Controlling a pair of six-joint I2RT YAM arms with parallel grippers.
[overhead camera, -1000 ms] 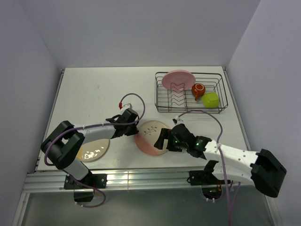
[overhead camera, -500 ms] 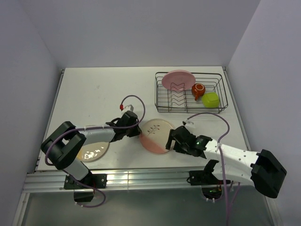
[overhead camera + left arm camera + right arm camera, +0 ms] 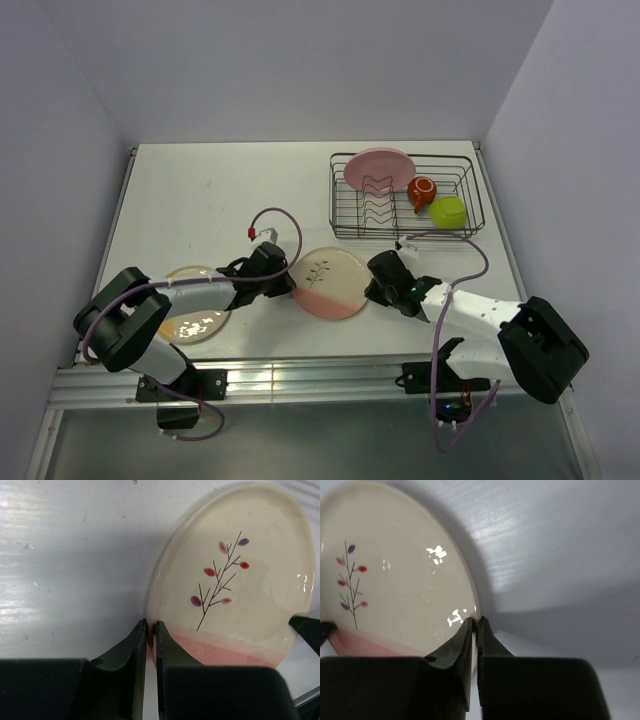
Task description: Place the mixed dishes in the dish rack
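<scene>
pink-and-cream plate point(image 3: 250, 555) is pinched at rim by left claw point(image 3: 151, 626) | opposite rim is pinched by right claw point(image 3: 475, 623) | plate between claws

1. I work on a white table point(image 3: 200, 190), its matte top faintly scuffed and streaked with soft glare.
2. Plain pale lavender walls point(image 3: 300, 60) close it in on three sides.
3. A ribbed aluminium rail point(image 3: 300, 378) edges the near side; a dull grey surface point(image 3: 300, 450) lies below.

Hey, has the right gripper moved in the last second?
Yes. In the top view the right gripper has shifted right and slightly toward the dish rack, now closing on the right rim of the pink-and-cream plate.
</scene>
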